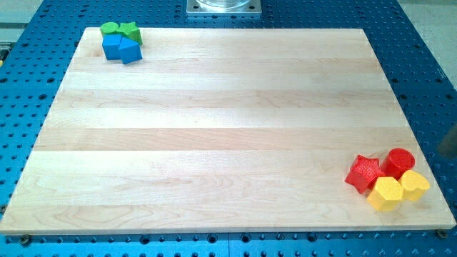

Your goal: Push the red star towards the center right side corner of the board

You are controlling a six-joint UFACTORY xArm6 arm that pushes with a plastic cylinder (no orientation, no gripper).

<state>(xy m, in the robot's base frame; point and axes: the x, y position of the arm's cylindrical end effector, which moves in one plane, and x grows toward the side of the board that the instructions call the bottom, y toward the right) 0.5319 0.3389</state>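
The red star (364, 173) lies near the wooden board's (228, 128) bottom right corner. It touches a red cylinder (399, 163) to its right and a yellow hexagon (386, 193) below it. A yellow heart-like block (414, 184) sits right of the hexagon. A dark blurred shape (448, 143) shows at the view's right edge, off the board, up and right of the red cylinder. I cannot tell if it is my rod, and my tip does not show clearly.
At the board's top left corner are a green round block (109, 28), a green star (130, 31), a blue cube (112, 47) and another blue block (131, 51), packed together. A metal base (224, 6) is at the view's top. A blue perforated table surrounds the board.
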